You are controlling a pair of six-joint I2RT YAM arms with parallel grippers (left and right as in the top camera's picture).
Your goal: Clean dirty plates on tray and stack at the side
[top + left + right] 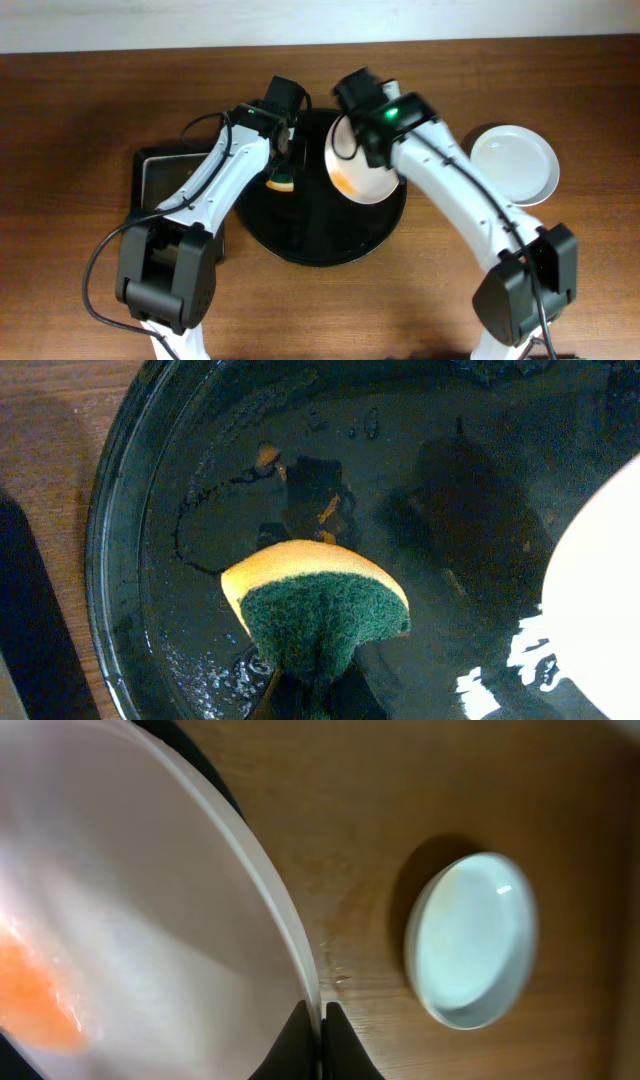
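My right gripper (320, 1012) is shut on the rim of a white plate (358, 172) and holds it tilted above the round black tray (310, 245). The plate has an orange smear (35, 1000) near its lower edge, seen also in the overhead view (343, 181). My left gripper (284, 160) is shut on a yellow sponge with a green scrub side (318, 615), held over the wet tray (130, 540) just left of the plate (600, 600). A second white plate (514, 163) lies on the table to the right, also seen in the right wrist view (470, 942).
A smaller rectangular black tray (158, 175) sits left of the round tray, under my left arm. Small orange crumbs and water drops (266, 455) lie on the round tray's floor. Bare wooden table (80, 120) surrounds everything.
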